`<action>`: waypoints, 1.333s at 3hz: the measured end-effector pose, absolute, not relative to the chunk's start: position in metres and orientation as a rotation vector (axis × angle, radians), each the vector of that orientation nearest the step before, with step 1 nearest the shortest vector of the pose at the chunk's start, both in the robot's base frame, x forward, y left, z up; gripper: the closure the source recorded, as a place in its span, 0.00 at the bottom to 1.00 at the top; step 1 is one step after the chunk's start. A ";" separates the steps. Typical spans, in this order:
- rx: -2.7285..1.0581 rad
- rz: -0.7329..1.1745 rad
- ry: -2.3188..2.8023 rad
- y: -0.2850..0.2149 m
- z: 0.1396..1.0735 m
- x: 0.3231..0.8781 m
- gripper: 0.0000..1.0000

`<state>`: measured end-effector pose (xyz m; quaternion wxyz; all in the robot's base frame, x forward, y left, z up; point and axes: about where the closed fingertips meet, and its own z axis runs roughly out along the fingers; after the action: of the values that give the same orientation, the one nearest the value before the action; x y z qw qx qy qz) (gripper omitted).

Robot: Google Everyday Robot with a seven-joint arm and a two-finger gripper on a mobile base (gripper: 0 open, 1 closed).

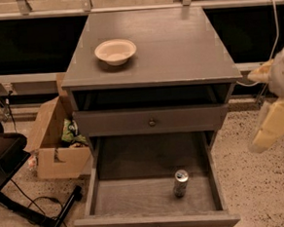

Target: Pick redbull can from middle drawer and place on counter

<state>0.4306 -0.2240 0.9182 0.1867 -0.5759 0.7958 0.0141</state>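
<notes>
**Can upright in the open drawer, gripper off to the right**

The gripper (273, 122) shows as a pale cream blur at the right edge, beside the cabinet and well apart from the can. It is spread wide open. The redbull can (180, 183) stands upright on the plank floor of the pulled-out middle drawer (138, 196), right of centre. It is slim and silver-and-blue, with a shiny top. A cream bowl (115, 51) sits on the worktop (176, 49).
</notes>
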 end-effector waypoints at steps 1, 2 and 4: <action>-1.540 0.236 2.141 -0.222 0.852 0.429 0.00; -1.424 0.371 1.985 -0.206 0.804 0.448 0.00; -1.219 0.574 1.745 -0.166 0.684 0.529 0.00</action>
<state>0.5288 -0.1657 0.6844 0.4515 -0.4932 0.7063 0.2322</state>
